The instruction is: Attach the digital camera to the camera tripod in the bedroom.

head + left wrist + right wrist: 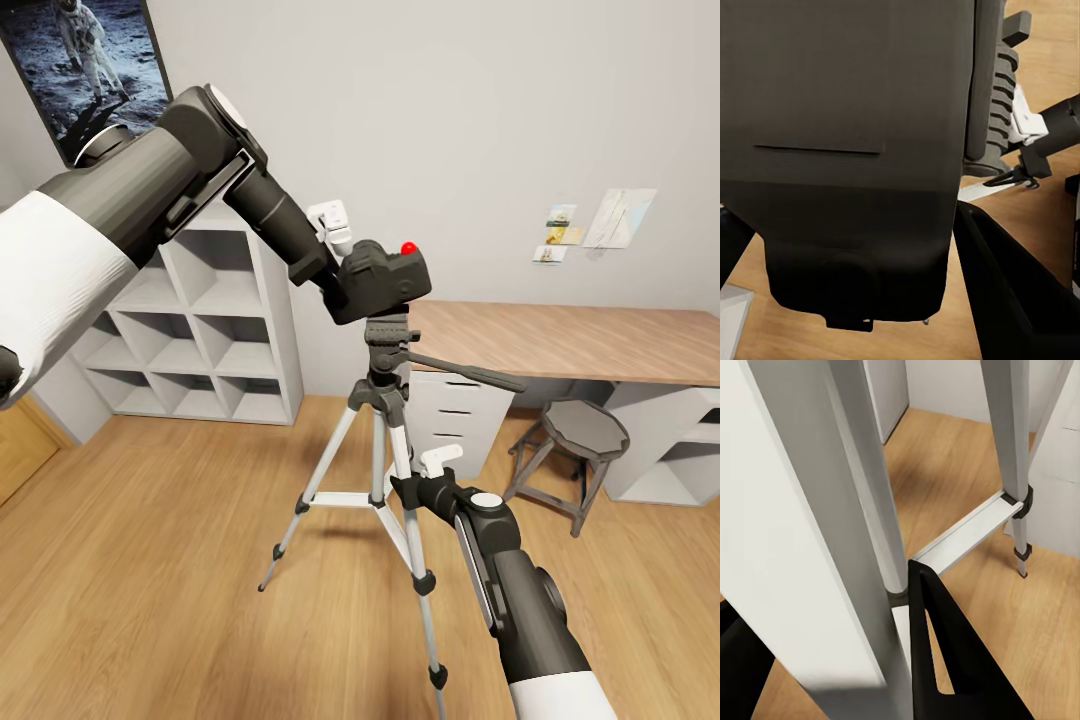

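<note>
1. Right end effector [415, 490], at 6 o'clock in the head view, is clamped on a leg of the camera tripod [385, 420], steadying it.
2. Left end effector [345, 275], at 11 o'clock, grips the digital camera [385, 280]; its fingers [1005, 300] are closed on the body.
3. The camera sits right above the tripod head; whether they touch is unclear.
4. Step: seating the camera on the mount. Next: lower it straight, level, then release.
5. Beyond, at 3 o'clock: stool [575, 440], table [600, 345]; at 9 o'clock: shelf [215, 340].
</note>
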Tool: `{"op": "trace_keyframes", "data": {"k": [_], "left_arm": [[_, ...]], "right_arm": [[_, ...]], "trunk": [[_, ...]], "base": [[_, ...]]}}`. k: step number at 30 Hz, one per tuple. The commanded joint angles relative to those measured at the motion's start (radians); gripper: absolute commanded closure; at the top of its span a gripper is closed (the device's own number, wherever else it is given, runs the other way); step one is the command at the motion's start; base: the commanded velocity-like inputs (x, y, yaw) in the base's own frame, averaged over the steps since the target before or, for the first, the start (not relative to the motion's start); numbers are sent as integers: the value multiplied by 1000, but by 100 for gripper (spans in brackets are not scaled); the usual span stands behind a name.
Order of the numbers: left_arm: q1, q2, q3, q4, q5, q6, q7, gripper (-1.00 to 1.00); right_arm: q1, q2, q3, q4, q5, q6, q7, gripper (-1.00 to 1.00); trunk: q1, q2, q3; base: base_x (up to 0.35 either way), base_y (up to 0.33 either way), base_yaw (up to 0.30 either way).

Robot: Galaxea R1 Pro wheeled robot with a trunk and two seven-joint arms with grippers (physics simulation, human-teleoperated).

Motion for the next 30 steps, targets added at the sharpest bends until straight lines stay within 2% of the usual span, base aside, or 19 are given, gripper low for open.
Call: {"op": "trace_keyframes", "data": {"k": [1, 24, 27, 30], "left_arm": [[-2, 1, -2, -2, -1, 7, -5, -100], [-2, 2, 5, 1, 0, 9, -2, -100], [-2, 4, 21, 4, 0, 10, -2, -100], [-2, 9, 78, 14, 1, 10, -1, -100]], "right_arm": [[-1, 1, -3, 12, 88, 9, 2, 100], [-1, 1, -3, 12, 87, 9, 2, 100], [-1, 1, -3, 12, 87, 9, 2, 100], [-1, 1, -3, 12, 87, 9, 2, 100]], "trunk": [[1, -2, -2], [1, -2, -2], [1, -2, -2], [1, -2, -2]], "base": [[0, 0, 0], [0, 0, 0], [0, 0, 0], [0, 0, 0]]}}
